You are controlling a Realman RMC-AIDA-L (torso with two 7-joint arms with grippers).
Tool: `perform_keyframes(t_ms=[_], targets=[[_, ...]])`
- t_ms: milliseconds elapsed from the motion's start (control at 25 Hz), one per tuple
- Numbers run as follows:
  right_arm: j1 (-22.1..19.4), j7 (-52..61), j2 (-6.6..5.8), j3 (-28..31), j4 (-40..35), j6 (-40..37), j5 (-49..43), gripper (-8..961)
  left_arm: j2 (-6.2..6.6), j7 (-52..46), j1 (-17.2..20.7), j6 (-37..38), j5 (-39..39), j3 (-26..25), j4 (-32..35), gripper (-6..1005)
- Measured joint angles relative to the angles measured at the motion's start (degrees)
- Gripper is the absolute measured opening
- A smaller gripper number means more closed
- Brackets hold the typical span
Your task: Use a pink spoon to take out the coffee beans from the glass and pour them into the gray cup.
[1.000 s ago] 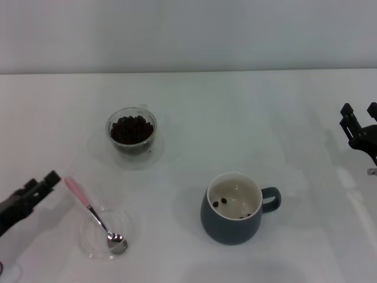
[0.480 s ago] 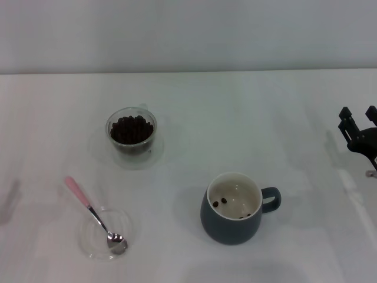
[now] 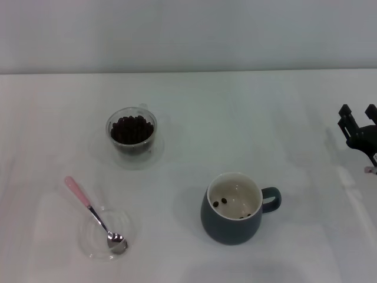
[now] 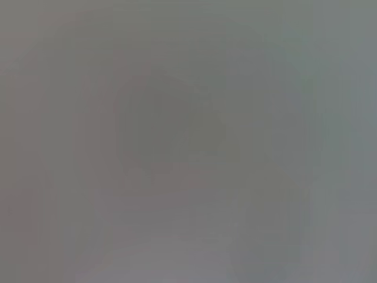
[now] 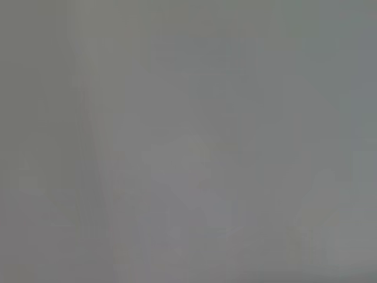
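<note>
On the white table point(image 3: 235, 112), the gray cup point(image 3: 232, 217) sits near the front with a few coffee beans point(image 3: 216, 204) inside. The bean-filled glass point(image 3: 131, 133) stands well apart, back and to the left. The pink spoon point(image 3: 94, 215) rests its bowl in a shallow glass dish point(image 3: 106, 232) at front left, while the right gripper point(image 3: 357, 114) hovers at the right edge, fingers spread, grasping nothing.

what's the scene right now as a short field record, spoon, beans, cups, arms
pink spoon: bowl resting in shallow glass dish, handle over its rim
glass: full of coffee beans
gray cup: upright, a few beans inside, handle toward robot's right
right gripper: open, at table's right edge, holding nothing
left gripper: not in view
</note>
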Motion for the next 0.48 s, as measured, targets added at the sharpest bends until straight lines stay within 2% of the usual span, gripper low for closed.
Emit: perform_keyframes(t_ms=[360, 480], targets=[[-0.14, 1.21, 0.1, 1.75, 1.0, 0.2, 0.0, 724, 0.25, 1.29, -3.56, 8.42, -4.94, 0.0, 2.69, 828], [-0.26, 3.68, 0.09, 3.28, 1.09, 0.72, 0.0, 726, 0.13, 1.14, -3.82, 8.37, -5.59, -0.01, 2.69, 827]])
